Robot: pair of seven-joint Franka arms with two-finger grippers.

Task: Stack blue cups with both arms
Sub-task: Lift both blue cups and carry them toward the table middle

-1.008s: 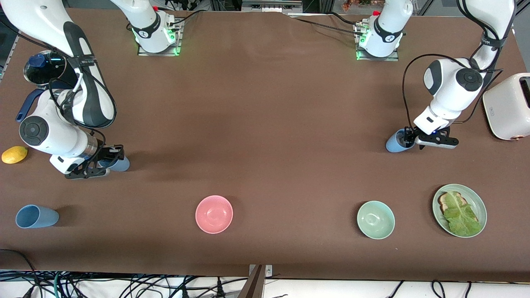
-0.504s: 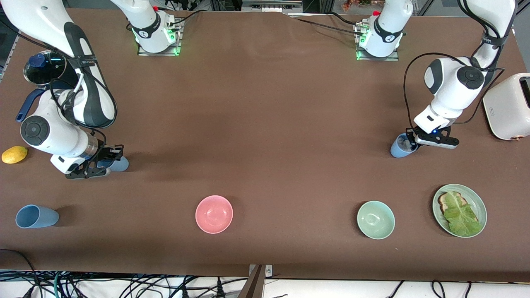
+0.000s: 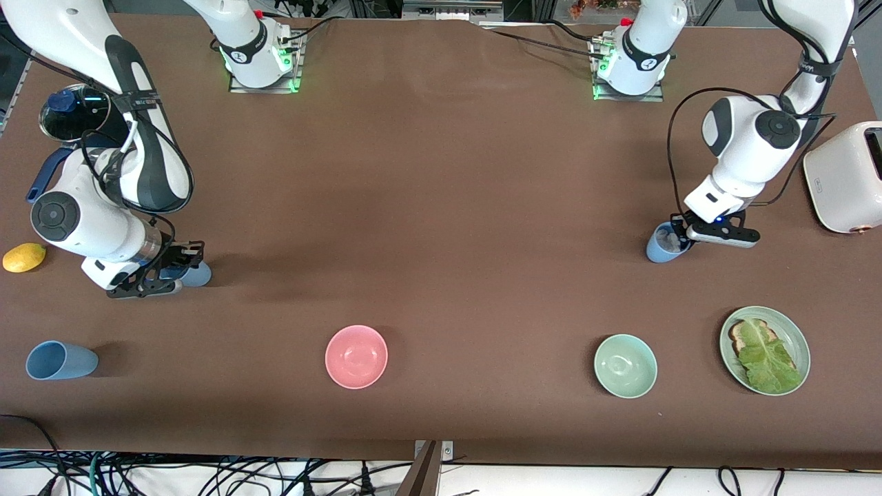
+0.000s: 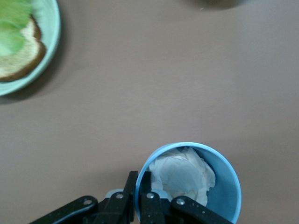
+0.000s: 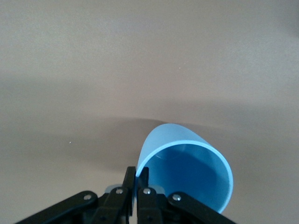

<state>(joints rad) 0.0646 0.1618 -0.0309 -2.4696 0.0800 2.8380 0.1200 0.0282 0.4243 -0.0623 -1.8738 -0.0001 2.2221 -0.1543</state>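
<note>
My left gripper (image 3: pixel 679 233) is shut on the rim of a light-blue cup (image 3: pixel 661 246), one finger inside and one outside. The cup stands nearly upright on the table toward the left arm's end. In the left wrist view, the cup (image 4: pixel 219 186) holds crumpled white paper, and the gripper (image 4: pixel 139 193) pinches its wall. My right gripper (image 3: pixel 176 265) is shut on the rim of a second blue cup (image 3: pixel 198 275), standing upright on the table toward the right arm's end. The right wrist view shows that cup (image 5: pixel 191 172), empty, and the gripper (image 5: pixel 137 184). A third blue cup (image 3: pixel 60 360) stands upright, nearer the camera.
A pink bowl (image 3: pixel 356 356), a mint-green bowl (image 3: pixel 625 365) and a green plate with toast and lettuce (image 3: pixel 792 331) sit near the front edge. A white toaster (image 3: pixel 844 176) is beside the left arm. A lemon (image 3: pixel 24 257) and a dark-blue saucepan (image 3: pixel 69 114) are by the right arm.
My left gripper has closed on its cup's rim and shifted the cup slightly, so the mouth now shows. The right gripper and its cup have barely shifted.
</note>
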